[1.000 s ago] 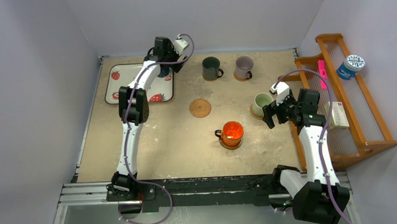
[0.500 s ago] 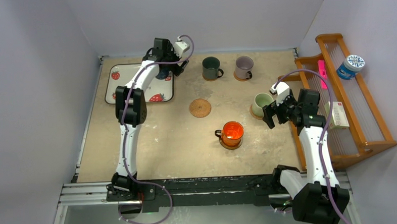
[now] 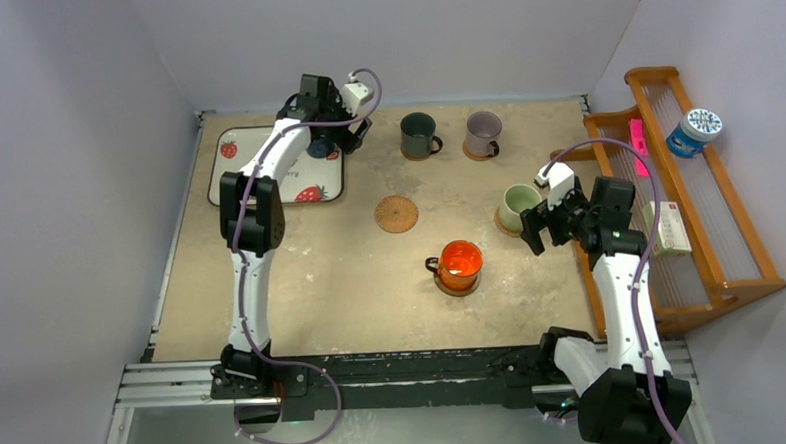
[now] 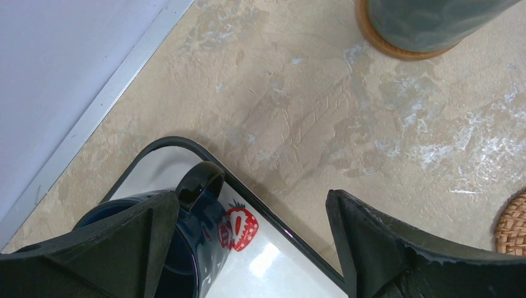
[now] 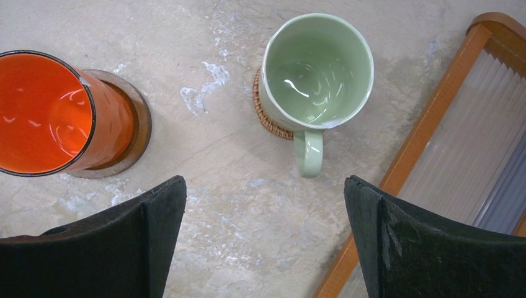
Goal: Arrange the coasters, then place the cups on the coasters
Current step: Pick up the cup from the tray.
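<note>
Navy ceramic, the last cup [image 4: 197,242] was seen standing on the strawberry tray [image 4: 282,270], not on a coaster. Within the last second the left gripper [image 4: 251,214] was edged over it, jaws wide and empty, its handle [image 4: 200,180] framed between them. A grasp was judged imminent, the bare woven coaster [image 3: 397,214] awaiting. The right gripper [image 5: 263,205] was held open, empty.

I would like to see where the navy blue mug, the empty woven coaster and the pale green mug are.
navy blue mug [image 4: 200,179], left wrist view, on its handle.
empty woven coaster [image 3: 397,214], top external view, on its centre.
pale green mug [image 5: 317,68], right wrist view, on its inner floor.
</note>
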Available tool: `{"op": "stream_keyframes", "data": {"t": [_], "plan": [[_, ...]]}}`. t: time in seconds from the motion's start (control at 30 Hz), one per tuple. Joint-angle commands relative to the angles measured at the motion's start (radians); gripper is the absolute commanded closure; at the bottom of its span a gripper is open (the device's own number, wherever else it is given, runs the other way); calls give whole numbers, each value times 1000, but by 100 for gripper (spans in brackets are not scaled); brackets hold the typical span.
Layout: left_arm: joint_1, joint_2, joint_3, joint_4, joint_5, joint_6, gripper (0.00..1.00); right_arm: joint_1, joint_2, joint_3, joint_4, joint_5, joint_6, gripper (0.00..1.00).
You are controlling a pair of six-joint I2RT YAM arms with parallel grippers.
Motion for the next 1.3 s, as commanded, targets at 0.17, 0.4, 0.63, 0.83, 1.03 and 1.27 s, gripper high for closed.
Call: {"op": "stream_keyframes", "data": {"t": [0.17, 0.4, 0.63, 0.83, 1.03, 1.27], "plan": [[-3, -54, -6, 10, 45, -9, 5, -3, -19, -4, 6, -8, -13, 1], [-5, -34, 29, 76, 35, -32, 4, -2, -19, -6, 5, -7, -13, 1], [-17, 32, 77, 76, -9, -21, 4, -2, -21, -8, 4, -7, -13, 1], [-26, 57, 66, 64, -44, 12, 4, -2, -23, -10, 6, -7, -13, 1], [-26, 59, 63, 44, -51, 26, 4, -2, -18, -12, 9, -7, -12, 1], [-26, 13, 8, -8, -34, 27, 6, -3, -21, -14, 10, -5, -13, 1]]}}
